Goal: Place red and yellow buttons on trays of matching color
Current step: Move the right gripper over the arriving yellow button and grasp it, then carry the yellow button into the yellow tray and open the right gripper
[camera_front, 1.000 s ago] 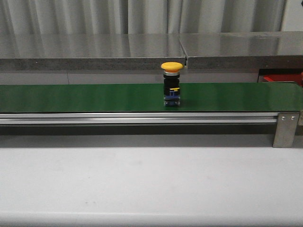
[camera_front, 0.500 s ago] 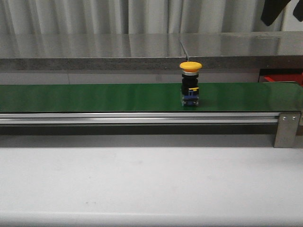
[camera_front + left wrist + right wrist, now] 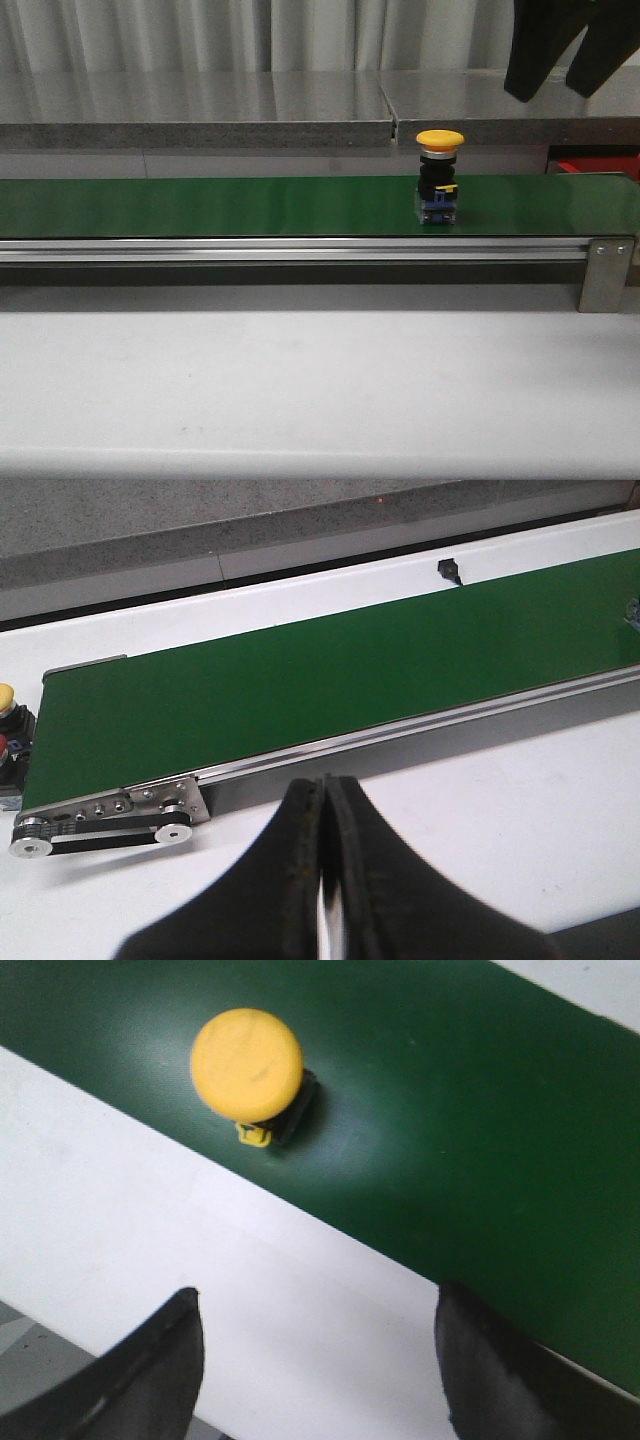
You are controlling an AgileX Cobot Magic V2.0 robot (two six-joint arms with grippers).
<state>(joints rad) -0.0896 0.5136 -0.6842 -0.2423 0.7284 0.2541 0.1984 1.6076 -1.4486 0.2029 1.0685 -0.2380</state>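
A yellow button (image 3: 440,185) with a black body and blue base stands upright on the green conveyor belt (image 3: 200,205), right of centre. My right gripper (image 3: 547,93) hangs open above it and to its right, holding nothing. In the right wrist view the yellow button (image 3: 247,1065) lies beyond the open right gripper (image 3: 318,1300), not between the fingers. My left gripper (image 3: 325,785) is shut and empty over the white table in front of the belt. By the belt's end a second yellow cap (image 3: 5,698) and a red cap (image 3: 3,745) show partly. The trays are out of view.
The belt's metal rail (image 3: 300,250) and end bracket (image 3: 605,272) stand between the white table (image 3: 300,390) and the belt. A grey steel shelf (image 3: 200,100) runs behind. A red shape (image 3: 595,165) shows at far right under the shelf.
The yellow button has ridden rightward along the belt. My right gripper has come left into view at the upper right, open.
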